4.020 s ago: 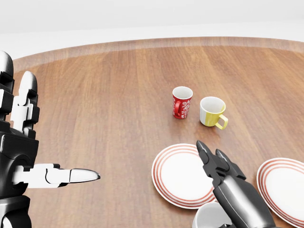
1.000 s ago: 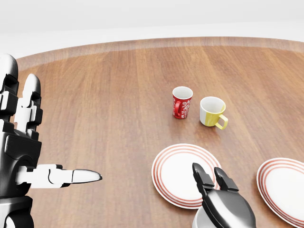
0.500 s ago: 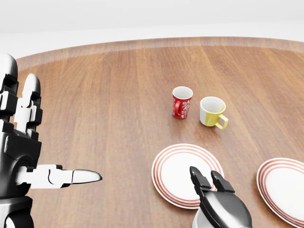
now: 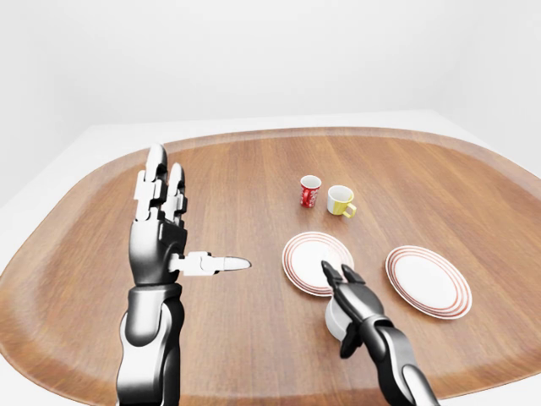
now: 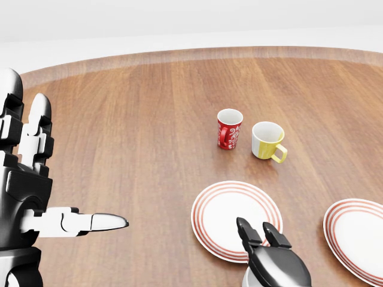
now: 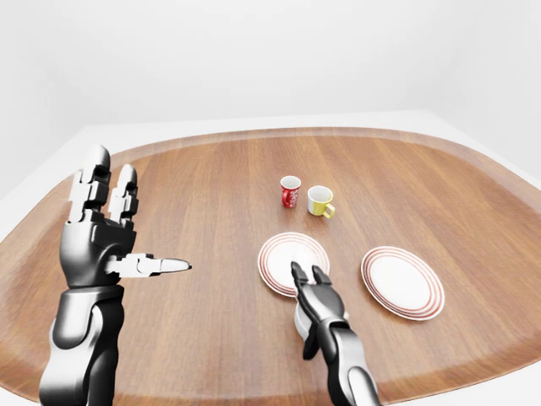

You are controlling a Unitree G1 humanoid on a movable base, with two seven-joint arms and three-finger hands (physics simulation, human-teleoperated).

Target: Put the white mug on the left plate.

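The white mug (image 4: 331,320) stands on the table just below the left plate (image 5: 221,210), apart from its rim, and is mostly hidden under my right hand. My right hand (image 4: 340,306) lies over the mug with its fingers (image 5: 264,234) stretched toward the plate and its thumb hanging beside the mug wall; the fingers do not close round it. My left hand (image 4: 190,222) is raised at the left of the view, open and empty, fingers up and thumb pointing right.
A red patterned mug (image 5: 229,128) and a yellow mug (image 5: 267,140) stand side by side above the left plate. A second red-ringed plate (image 5: 359,232) lies at the right. The oval wooden table (image 4: 254,169) has a raised rim.
My right hand has drawn back toward the bottom of the head view, its fingertips still over the lower part of the left plate and the hand over the white mug. The left hand has hardly moved.
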